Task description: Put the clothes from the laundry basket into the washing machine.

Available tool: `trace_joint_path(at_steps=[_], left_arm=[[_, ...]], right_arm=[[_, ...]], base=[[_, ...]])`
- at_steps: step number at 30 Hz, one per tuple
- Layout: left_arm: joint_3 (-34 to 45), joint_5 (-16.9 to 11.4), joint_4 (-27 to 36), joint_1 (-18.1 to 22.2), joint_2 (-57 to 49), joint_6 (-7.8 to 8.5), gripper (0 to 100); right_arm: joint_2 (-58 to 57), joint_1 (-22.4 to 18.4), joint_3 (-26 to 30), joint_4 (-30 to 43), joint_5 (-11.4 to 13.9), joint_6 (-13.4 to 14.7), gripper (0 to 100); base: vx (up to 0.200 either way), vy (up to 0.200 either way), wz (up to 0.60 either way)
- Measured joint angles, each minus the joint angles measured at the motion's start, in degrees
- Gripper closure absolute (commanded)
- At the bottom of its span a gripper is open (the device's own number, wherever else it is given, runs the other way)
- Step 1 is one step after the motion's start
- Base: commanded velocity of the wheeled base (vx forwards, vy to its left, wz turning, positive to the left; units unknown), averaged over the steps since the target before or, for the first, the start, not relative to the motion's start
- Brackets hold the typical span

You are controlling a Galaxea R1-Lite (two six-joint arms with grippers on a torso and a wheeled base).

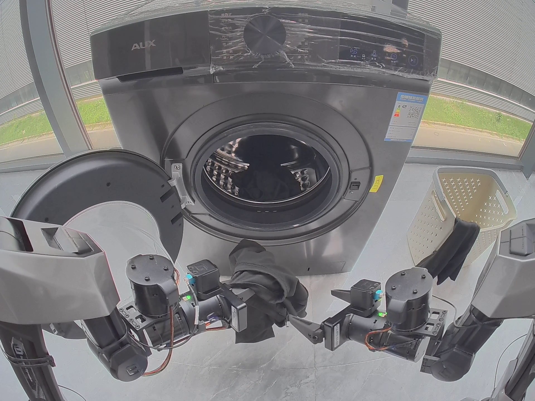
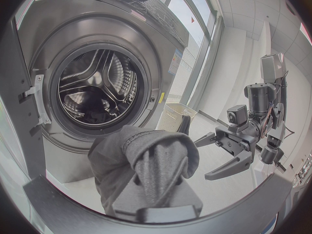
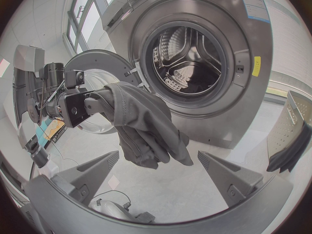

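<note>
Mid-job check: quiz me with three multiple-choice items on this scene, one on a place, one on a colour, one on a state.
1. Where is the dark garment that the left gripper holds?
A) inside the drum
B) in front of the washing machine, below its opening
C) lying on the floor

2. What colour is the laundry basket?
A) cream
B) blue
C) red

3. How is the right gripper?
A) open and empty
B) shut on the garment
C) shut on the basket rim

Key: 1 B, the garment hangs before the machine's front, under the door opening; 2 A, its perforated walls are cream; 3 A, its jaws stand apart with nothing between them.
</note>
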Motion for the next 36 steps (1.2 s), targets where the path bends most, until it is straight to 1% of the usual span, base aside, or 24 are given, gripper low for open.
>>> trace_joint_path(at_steps=[6, 11, 19, 27, 36], left_arm=[[0.16, 0.0, 0.0, -0.13, 0.0, -0.01, 100], [0.49, 0.0, -0.02, -0.21, -0.11, -0.01, 100], [1.12, -0.09, -0.02, -0.32, -0.1, 0.11, 100], [1.43, -0.13, -0.05, -0.38, 0.0, 0.24, 100], [1.1, -0.11, -0.05, -0.21, 0.0, 0.21, 100]], right_arm=[[2.63, 0.99, -4.39, -1.95, 0.02, -0.09, 0], [4.46, 0.96, -7.28, -2.41, -0.05, -0.09, 0], [5.1, 0.5, -9.76, -3.47, -0.2, -0.09, 0], [5.07, -0.11, -10.34, -3.49, -0.33, -0.04, 0], [5.29, -0.04, -8.96, -3.49, -0.28, -0.44, 0]], base=[[0.0, 0.0, 0.0], [0.0, 0.0, 0.0], [0.0, 0.0, 0.0], [0.0, 0.0, 0.0], [0.0, 0.0, 0.0]])
